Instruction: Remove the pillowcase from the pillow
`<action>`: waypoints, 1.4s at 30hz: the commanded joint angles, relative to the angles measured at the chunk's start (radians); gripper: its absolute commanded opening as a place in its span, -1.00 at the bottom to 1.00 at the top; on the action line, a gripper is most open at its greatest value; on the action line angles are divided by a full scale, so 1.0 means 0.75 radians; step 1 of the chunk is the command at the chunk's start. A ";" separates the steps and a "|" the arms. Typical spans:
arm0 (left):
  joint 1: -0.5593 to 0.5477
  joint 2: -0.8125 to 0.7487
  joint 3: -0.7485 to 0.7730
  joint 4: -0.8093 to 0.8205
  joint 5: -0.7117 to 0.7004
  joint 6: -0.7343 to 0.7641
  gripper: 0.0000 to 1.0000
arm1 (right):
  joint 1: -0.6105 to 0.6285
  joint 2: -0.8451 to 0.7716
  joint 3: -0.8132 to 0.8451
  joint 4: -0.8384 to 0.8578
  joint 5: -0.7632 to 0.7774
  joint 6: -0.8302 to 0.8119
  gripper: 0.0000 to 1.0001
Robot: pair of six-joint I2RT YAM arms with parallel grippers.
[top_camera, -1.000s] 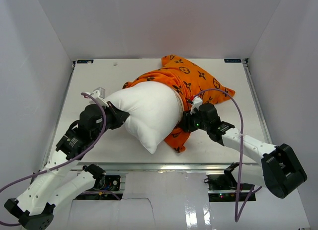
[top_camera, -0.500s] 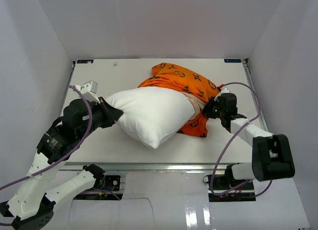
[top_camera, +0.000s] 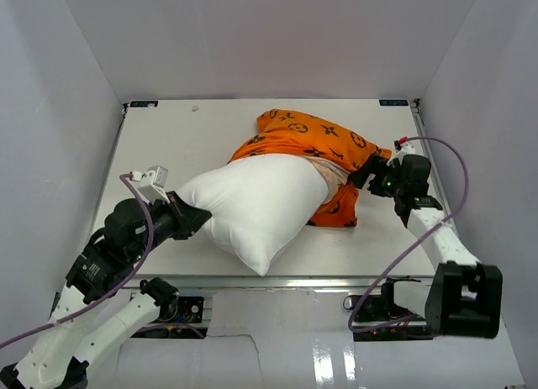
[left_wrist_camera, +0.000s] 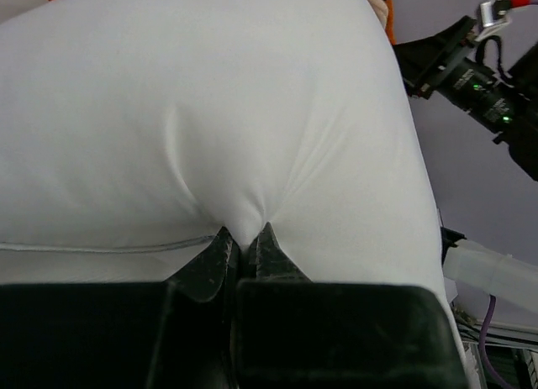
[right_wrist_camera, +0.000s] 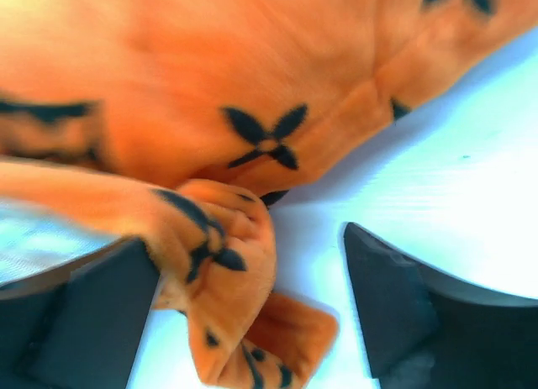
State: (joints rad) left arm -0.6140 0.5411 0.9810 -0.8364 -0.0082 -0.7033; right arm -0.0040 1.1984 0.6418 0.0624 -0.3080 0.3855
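Left gripper (left_wrist_camera: 244,238), arm stretched out and raised, is pinched tight on the pillow (top_camera: 256,208) corner. Right gripper (right_wrist_camera: 248,246), arm reaching forward, has its jaws spread wide, a fold of the pillowcase (top_camera: 315,141) between them.

The left gripper (left_wrist_camera: 244,240) is found clamped on a pinch of fabric at the left end of the pillow (top_camera: 261,200), with the arm reached forward. The right gripper (right_wrist_camera: 248,250) is held right of the pillow, with the fingers spread wide and the forearm extended.

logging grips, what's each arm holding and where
Left gripper pinches the puffy white stuffed pillow by a fold at its end. Right gripper, open at the orange patterned pillowcase, holds nothing.
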 commanded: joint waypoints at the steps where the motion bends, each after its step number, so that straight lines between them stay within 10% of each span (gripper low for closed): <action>1: 0.013 -0.071 -0.083 0.144 -0.020 -0.011 -1.00 | -0.001 -0.252 0.073 -0.216 0.085 -0.158 0.87; 11: 0.013 -0.241 -0.412 0.375 0.170 -0.109 -1.00 | 0.350 -0.371 0.363 -0.224 -0.066 -0.262 0.93; 20: 0.013 -0.265 -0.480 0.401 0.254 -0.093 -1.00 | 0.784 0.324 1.032 -0.408 0.177 -0.512 0.96; 31: 0.013 -0.229 -0.402 0.346 0.175 -0.044 -1.00 | 0.838 0.846 1.406 -0.699 0.300 -0.802 0.79; 42: 0.013 -0.132 0.086 0.156 -0.077 -0.009 -1.00 | 0.613 1.159 1.852 -0.723 0.734 -0.621 -0.85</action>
State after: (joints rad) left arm -0.6083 0.4713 0.8764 -0.7002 0.0124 -0.7258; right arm 0.5804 2.0228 1.9438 -0.4904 0.0017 -0.1116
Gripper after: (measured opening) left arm 0.093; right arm 0.114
